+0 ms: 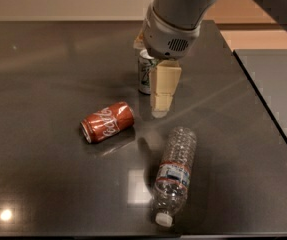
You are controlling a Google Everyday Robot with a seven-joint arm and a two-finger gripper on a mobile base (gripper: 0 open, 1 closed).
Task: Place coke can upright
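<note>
Item: coke can (pixel 107 122), red-orange with white cursive lettering and silver ends; lying on its side on the desk (pixel 43 74), long axis slanting, one silver end turned toward the lower left; nothing touches it. Item: tool (pixel 162 101), cream-coloured, hanging downward from a thick grey arm (pixel 175 19); up and to the right of the coke can, near it but apart from it; its lower end sits well above the desk; how far it stands open cannot be told, nor whether it has hold of anything. Item: white-and-green can (pixel 144 74), upright, up and to the right of the coke can, partly hidden behind the tool and the arm housing. Item: clear plastic bottle (pixel 174 174), lying on its side, down and to the right of the coke can, apart from it; white cap at the near end, label band around its middle. Item: desk, dark and glossy, carrying all three containers, with light reflections below the coke can.
</note>
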